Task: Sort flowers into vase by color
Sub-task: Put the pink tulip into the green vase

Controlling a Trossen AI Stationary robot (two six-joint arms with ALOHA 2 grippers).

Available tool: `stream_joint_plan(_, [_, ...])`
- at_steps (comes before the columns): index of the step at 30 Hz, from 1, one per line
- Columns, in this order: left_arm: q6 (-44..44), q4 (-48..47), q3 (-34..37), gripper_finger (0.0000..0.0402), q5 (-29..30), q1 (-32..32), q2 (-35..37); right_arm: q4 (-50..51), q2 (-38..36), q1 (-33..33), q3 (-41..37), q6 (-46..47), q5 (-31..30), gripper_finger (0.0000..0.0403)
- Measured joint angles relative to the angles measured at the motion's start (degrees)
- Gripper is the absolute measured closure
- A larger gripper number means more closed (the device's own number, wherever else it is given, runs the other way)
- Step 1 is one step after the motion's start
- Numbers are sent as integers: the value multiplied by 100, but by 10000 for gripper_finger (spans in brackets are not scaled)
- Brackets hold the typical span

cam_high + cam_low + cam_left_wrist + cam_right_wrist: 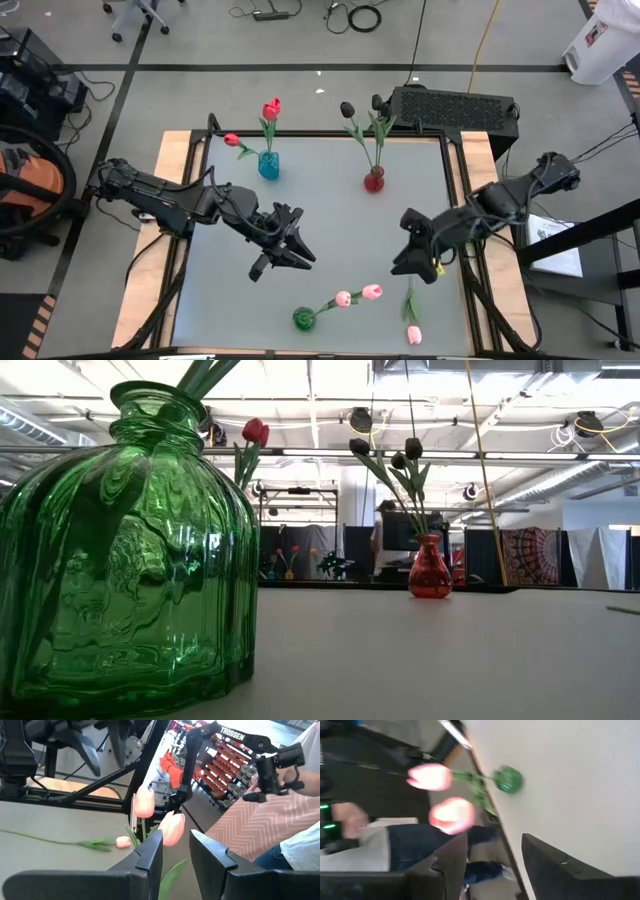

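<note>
At the near edge of the table [330, 200], toward the right, one pink tulip [413, 334] lies flat, its stem running away from the edge and its bud nearest. It is the only flower not yet in a vase. Just left of it the green vase [304, 319] holds two pink tulips [357, 295] that lean out to the right.

The right gripper [412, 266] hangs just beyond the loose tulip's stem end, fingers apart and holding nothing. The left gripper [292, 252] hovers over the middle of the table, left of centre, fingers also apart and empty.

At the far side, the blue vase [268, 165] on the left holds red tulips [271, 108]; two heads show. The red vase [374, 180] to its right holds black tulips [347, 109]; their number is hard to tell from above.

The loose tulip is likely very light, with a thin, springy stem and a soft bud. A pinch on the bare stem near its middle, clear of the leaves, should hold it best; gripping the bud would crush or slip. Lying flat, the stem offers little height, so the fingers must come down close to the tabletop. The glass vase is light enough to tip if the stem drags its rim.
</note>
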State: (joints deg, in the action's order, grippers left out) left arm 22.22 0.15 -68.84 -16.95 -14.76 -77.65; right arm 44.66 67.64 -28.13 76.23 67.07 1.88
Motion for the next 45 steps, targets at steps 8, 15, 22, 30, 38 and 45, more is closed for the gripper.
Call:
stream_joint_plan(8, [-15, -31, 0, 300, 0, 7, 0, 1205, 359, -541, 0, 1290, -516, 222])
stream_joint_plan(15, [-234, -74, 0, 300, 2, 12, 0, 1528, 985, -823, 0, 2077, -515, 222])
stream_joint_plan(22, [-354, -75, 0, 300, 10, 134, 0, 1528, 1775, -1079, 0, 2428, -482, 222])
stream_joint_plan(30, [-358, -76, 0, 300, 25, 337, 0, 1550, 2404, -1237, 0, 3380, -450, 222])
stream_joint_plan(38, [-363, -73, 0, 300, 26, 508, 0, 1826, 2840, -1295, 0, 4369, 150, 222])
stream_joint_plan(45, [-365, -69, 0, 300, -257, 604, 0, 1894, 2898, -1323, 0, 4610, 267, 222])
